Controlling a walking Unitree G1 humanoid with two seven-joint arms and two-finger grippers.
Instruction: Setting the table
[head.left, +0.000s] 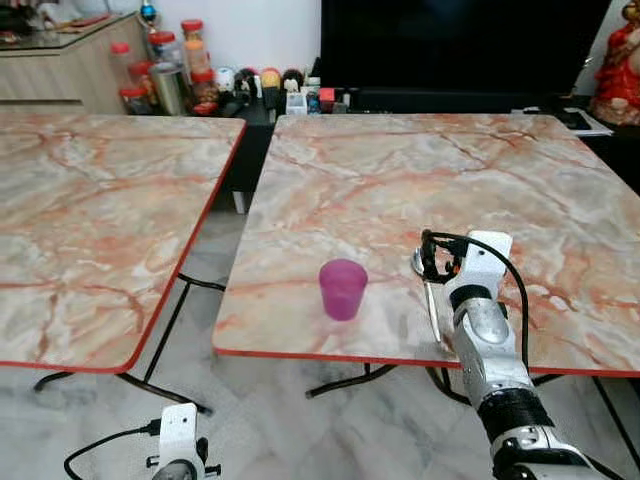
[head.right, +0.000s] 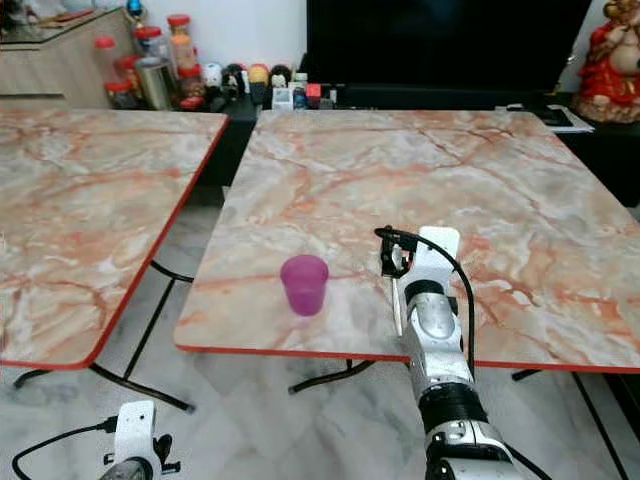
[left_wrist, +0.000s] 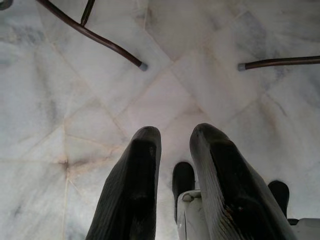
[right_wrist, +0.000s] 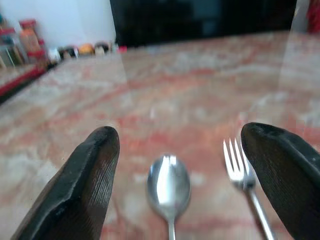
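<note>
I have two marble-topped tables in front of me; the right table (head.left: 400, 190) carries everything that matters. On it, near the front edge, stands a purple cup (head.left: 343, 288), and just right of that lie a spoon (right_wrist: 168, 186) and a fork (right_wrist: 239, 165), side by side, handles toward me.

My right claw (right_wrist: 182, 175) hangs low over the cutlery with its fingers spread wide and nothing in them. From the wrist, the spoon bowl sits between the two fingers, a bit toward one side; the fork tines lie just inside the other finger (right_wrist: 285, 170).

I judge both pieces light, stiff and slick, lying flat on hard marble, so a pinch across the narrow handle is likely to skid. I'd take the spoon at the neck, where the bowl lifts it slightly off the top. The cup looks like light plastic and would tip easily.

My left claw (left_wrist: 172, 150) hangs idle over the floor, fingers slightly parted, empty.
</note>
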